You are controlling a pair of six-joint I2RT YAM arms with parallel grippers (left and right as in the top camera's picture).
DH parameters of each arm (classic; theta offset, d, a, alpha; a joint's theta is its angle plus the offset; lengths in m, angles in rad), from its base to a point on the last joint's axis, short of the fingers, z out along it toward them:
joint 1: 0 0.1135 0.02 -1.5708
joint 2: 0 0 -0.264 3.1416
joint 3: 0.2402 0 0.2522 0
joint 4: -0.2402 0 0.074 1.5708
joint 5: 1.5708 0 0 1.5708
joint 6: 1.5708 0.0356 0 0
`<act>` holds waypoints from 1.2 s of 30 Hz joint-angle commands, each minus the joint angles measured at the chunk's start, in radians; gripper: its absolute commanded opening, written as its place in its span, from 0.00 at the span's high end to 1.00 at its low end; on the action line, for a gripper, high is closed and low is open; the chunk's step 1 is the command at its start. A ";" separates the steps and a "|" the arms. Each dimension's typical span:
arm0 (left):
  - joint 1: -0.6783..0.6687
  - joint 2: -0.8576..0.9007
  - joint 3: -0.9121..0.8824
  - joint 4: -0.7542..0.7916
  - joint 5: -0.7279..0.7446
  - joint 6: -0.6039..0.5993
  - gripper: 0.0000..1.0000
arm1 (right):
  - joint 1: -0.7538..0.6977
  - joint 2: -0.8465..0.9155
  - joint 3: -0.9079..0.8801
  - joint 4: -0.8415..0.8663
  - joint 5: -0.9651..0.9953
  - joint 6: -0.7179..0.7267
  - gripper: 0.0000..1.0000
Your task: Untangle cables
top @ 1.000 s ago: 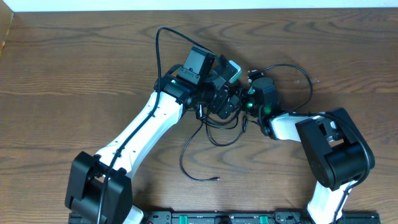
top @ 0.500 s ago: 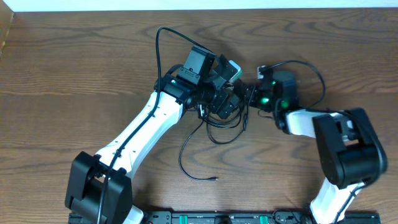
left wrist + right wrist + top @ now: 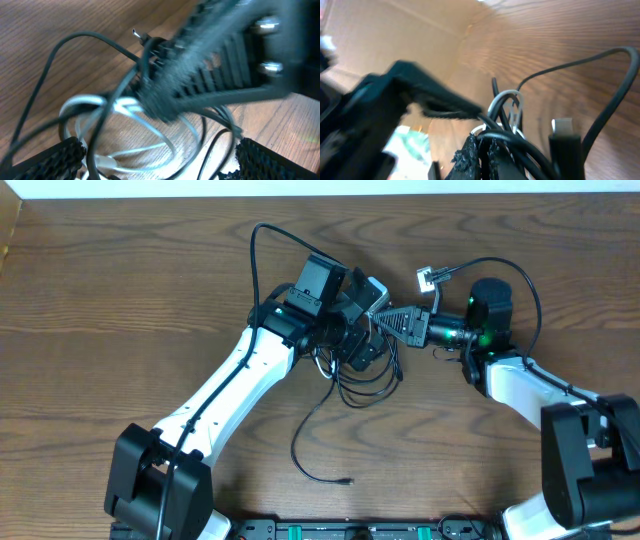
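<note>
Nearest the arm bases, a black cable (image 3: 318, 442) ends in a small plug lying on the wooden table (image 3: 120, 310), tip pointing right. Its cord curves away from there into the tangle. The cables (image 3: 362, 375) bunch in loose loops stretched roughly left to right. They are thin black strands, with a white cable (image 3: 125, 107) coiled among them. Over the knot the left gripper (image 3: 352, 348) stands with its jaws wide apart, holding nothing. The right gripper (image 3: 481, 152) reaches in from the right, its fingers pressed together on black strands of the bundle.
</note>
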 commanded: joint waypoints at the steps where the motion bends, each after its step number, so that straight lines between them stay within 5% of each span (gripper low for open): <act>1: 0.004 0.003 0.003 0.001 -0.013 0.003 0.02 | -0.014 -0.064 -0.002 0.008 -0.149 -0.029 0.99; 36: 0.004 0.003 0.003 0.032 -0.075 0.003 0.02 | -0.216 -0.086 -0.004 -0.002 -0.405 -0.087 0.99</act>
